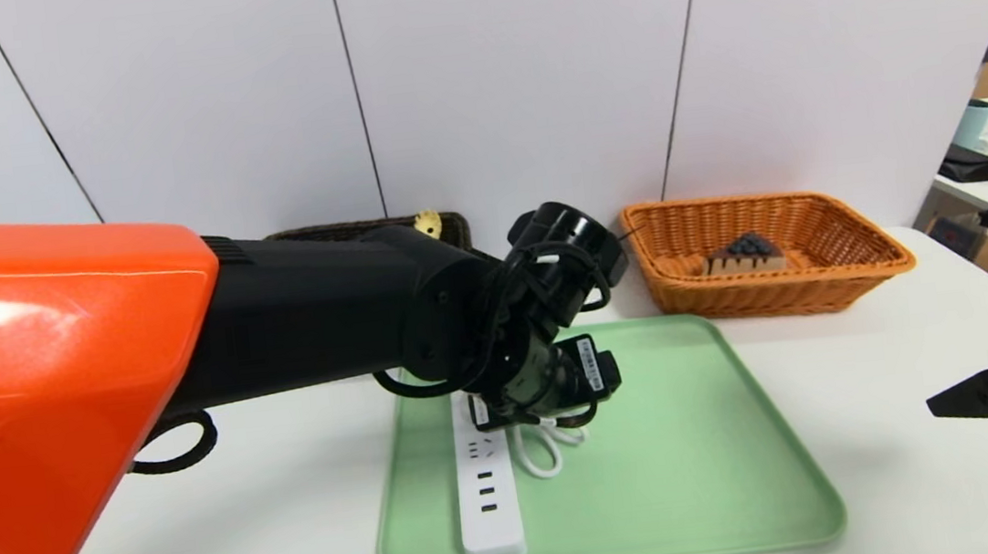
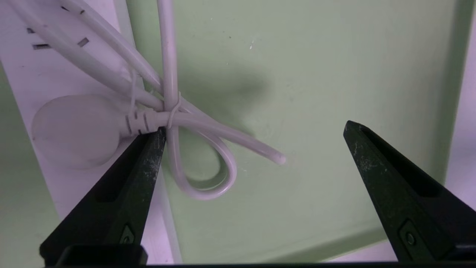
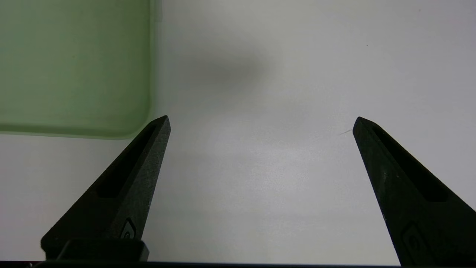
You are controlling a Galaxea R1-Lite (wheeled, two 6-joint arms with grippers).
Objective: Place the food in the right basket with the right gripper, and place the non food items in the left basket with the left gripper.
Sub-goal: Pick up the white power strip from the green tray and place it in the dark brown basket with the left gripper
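The white power strip (image 1: 488,498) lies lengthwise on the green tray (image 1: 689,477), its cord (image 1: 547,448) looped beside it. My left gripper (image 2: 254,128) hangs open just above that tied cord (image 2: 193,126), one fingertip (image 2: 148,156) by the plug (image 2: 74,128), nothing held. The cake slice (image 1: 744,254) sits inside the orange right basket (image 1: 861,271). The dark left basket (image 1: 333,231) is mostly hidden behind my left arm; a yellow spoon head (image 1: 428,221) pokes out of it. My right gripper (image 1: 948,402) hovers open and empty over bare table at the right edge, seen as right gripper (image 3: 260,123) in its wrist view.
The white table (image 1: 909,380) runs to a straight right edge. A white panelled wall (image 1: 528,81) stands close behind both baskets. My orange-and-black left arm (image 1: 189,346) blocks the left side of the head view. The tray corner (image 3: 141,126) lies near my right fingers.
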